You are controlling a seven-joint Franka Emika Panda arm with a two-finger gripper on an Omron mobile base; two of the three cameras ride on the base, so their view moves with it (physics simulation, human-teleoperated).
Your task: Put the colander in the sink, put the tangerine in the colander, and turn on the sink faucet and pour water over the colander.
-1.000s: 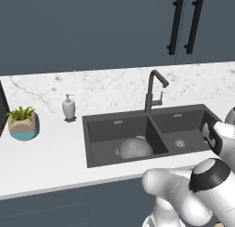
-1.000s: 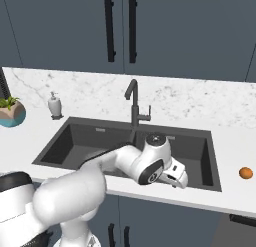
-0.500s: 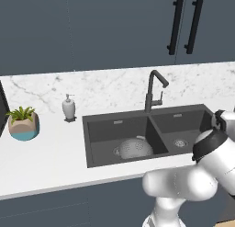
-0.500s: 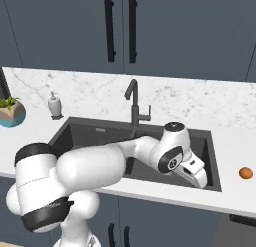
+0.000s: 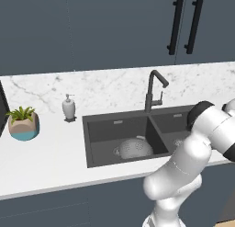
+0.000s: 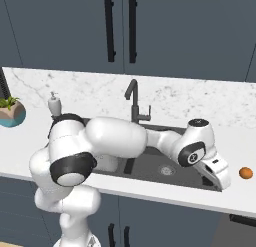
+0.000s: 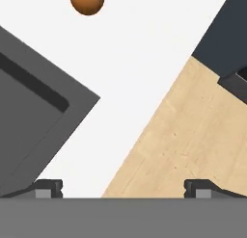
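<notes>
The grey colander (image 5: 134, 148) sits in the larger left basin of the dark sink (image 5: 86, 129), below the tall dark sink faucet (image 5: 153, 90). The tangerine (image 6: 245, 173) lies on the white counter right of the sink. My gripper (image 6: 222, 179) hovers over the sink's front right corner, a short way left of the fruit. In the hand view the gripper (image 7: 123, 188) is open, its fingertips (image 7: 48, 188) wide apart with nothing between them. The tangerine (image 7: 87, 1) lies at the top edge and the sink corner (image 7: 29, 121) at the left.
A white soap dispenser (image 5: 69, 107) and a potted plant (image 5: 23, 124) stand on the counter left of the sink. Dark cabinets with black handles (image 6: 120, 28) hang above. Beyond the counter's front edge lies wooden floor (image 7: 183, 136).
The arm has swung to the right along the sink's front, carrying the open gripper from the sink's middle to its front right corner, closer to the tangerine.
</notes>
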